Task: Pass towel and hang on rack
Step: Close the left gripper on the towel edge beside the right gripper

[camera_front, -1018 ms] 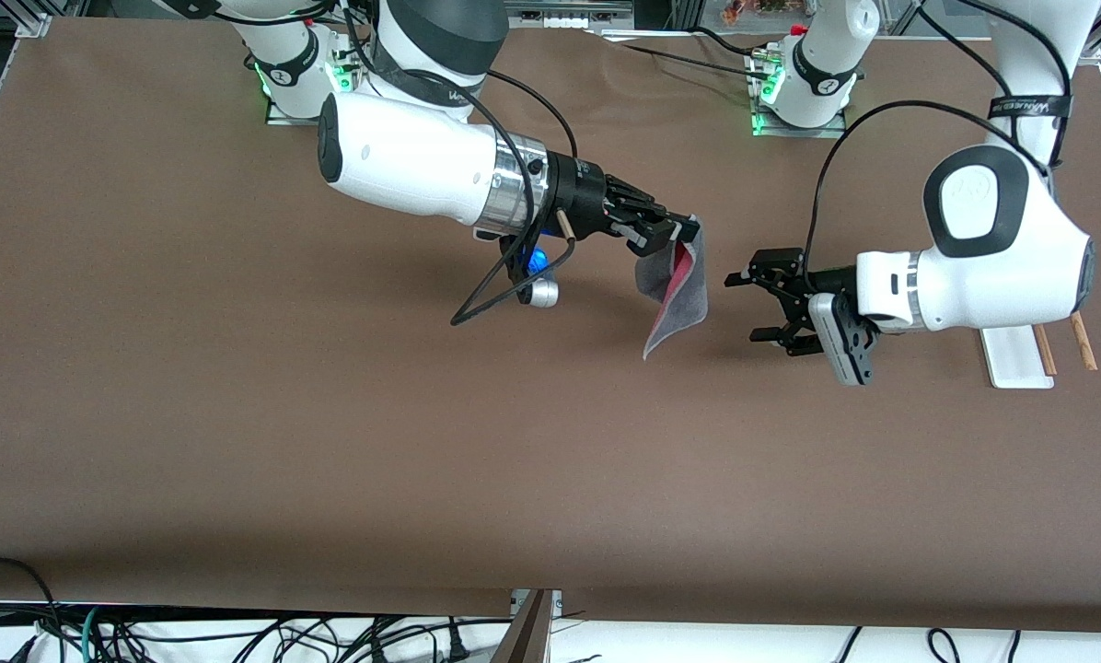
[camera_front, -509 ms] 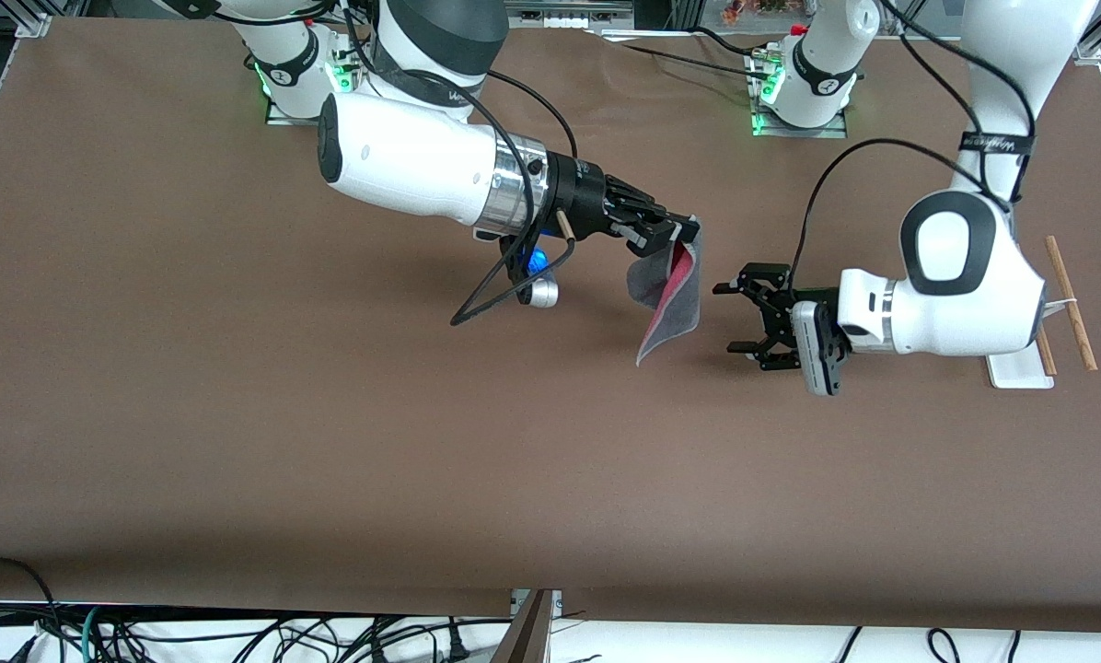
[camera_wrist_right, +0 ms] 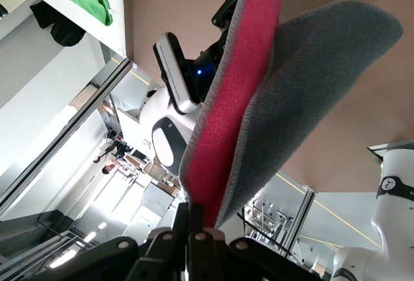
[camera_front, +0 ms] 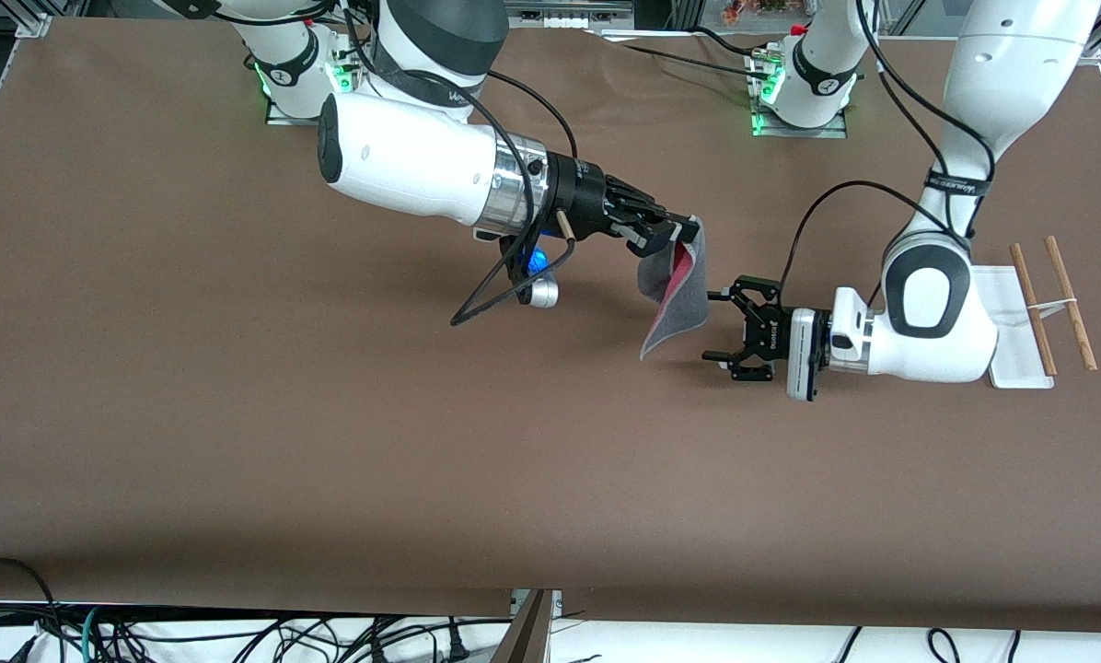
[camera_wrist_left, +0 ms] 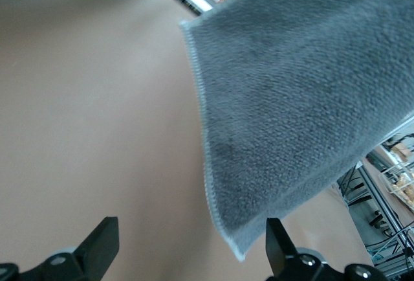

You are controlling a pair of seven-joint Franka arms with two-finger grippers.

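Observation:
My right gripper is shut on the top corner of the towel, a dark grey cloth with a red side, which hangs folded above the middle of the table. In the right wrist view the towel hangs from the shut fingers. My left gripper is open, pointing at the towel's lower edge, just short of it. In the left wrist view the grey towel fills the space ahead of the open fingers. The rack, a white base with wooden rods, stands at the left arm's end of the table.
The brown table is bare apart from the rack. A black cable loops under the right wrist. Arm bases stand along the table's back edge.
My left arm has swung toward the towel, uncovering the rack, and its open gripper has closed the gap to the towel's lower edge. The right gripper has held still with the towel.

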